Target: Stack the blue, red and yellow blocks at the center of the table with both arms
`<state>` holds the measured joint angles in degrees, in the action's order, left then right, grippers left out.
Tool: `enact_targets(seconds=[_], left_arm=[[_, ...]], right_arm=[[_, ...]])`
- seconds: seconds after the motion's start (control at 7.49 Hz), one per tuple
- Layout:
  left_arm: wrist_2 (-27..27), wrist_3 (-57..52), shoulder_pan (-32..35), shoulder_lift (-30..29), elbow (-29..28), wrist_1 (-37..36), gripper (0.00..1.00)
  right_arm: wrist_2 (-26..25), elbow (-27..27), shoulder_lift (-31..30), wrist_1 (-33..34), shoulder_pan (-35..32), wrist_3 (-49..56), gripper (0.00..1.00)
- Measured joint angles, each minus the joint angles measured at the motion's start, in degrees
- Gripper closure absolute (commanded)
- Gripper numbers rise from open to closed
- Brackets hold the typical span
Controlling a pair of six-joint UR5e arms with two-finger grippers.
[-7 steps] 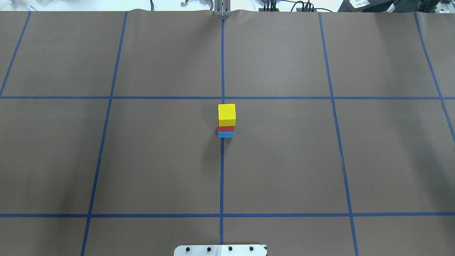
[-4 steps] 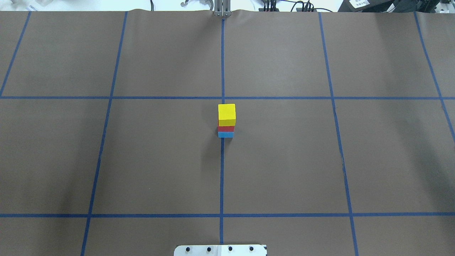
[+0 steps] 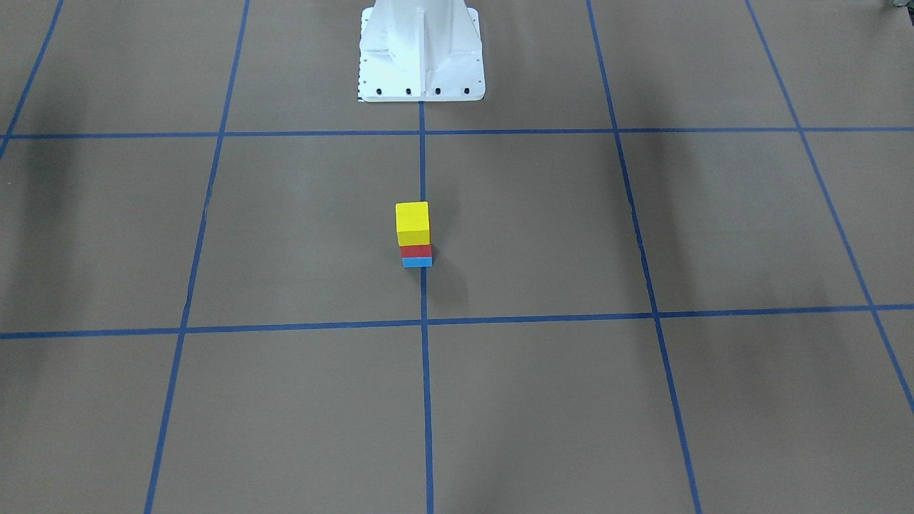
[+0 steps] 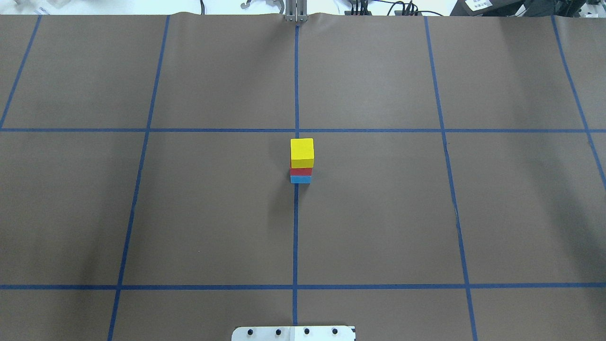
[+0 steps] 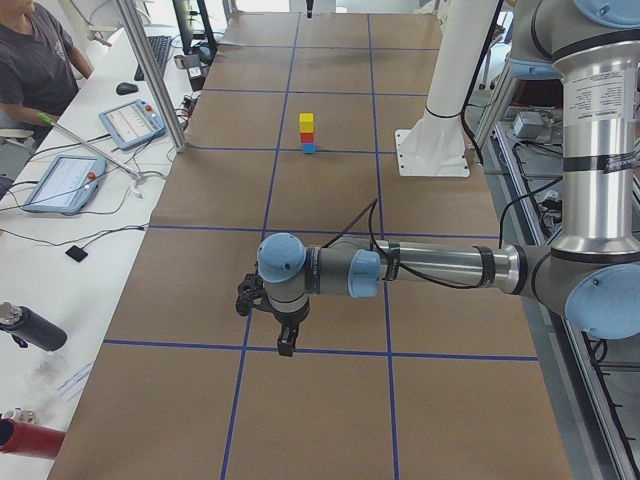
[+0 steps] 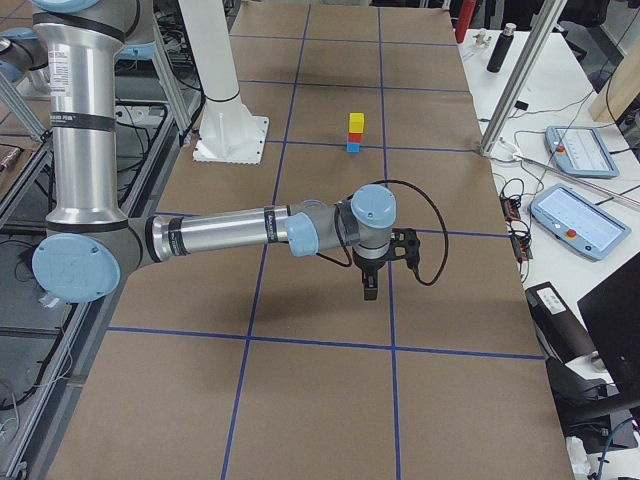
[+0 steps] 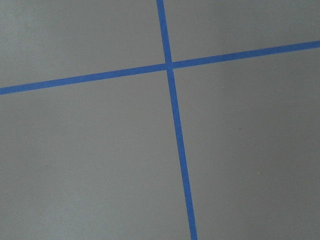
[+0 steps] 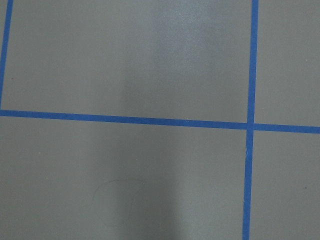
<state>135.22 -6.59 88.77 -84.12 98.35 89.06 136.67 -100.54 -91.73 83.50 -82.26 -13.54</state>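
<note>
The stack looks finished: the yellow block (image 4: 302, 151) sits on the red block (image 4: 301, 171), which sits on the blue block (image 4: 300, 179), at the centre of the tabletop (image 4: 378, 213). The left gripper (image 5: 284, 344) and right gripper (image 6: 369, 289) hang well apart from it (whether open or closed, I cannot tell). Nothing seems left to do.

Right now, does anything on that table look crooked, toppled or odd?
Nothing stands out. The yellow block sits neatly on the red block, which sits on the blue block, upright on the centre tape line.
</note>
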Motion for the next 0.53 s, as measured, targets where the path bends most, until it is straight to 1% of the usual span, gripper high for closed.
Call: enact_targets(seconds=[0.53], left_arm=[[-0.05, -0.13, 0.0, 0.0, 0.67, 0.06, 0.01]], right_arm=[[0.25, -0.13, -0.08, -0.05, 0.03, 0.0, 0.0]])
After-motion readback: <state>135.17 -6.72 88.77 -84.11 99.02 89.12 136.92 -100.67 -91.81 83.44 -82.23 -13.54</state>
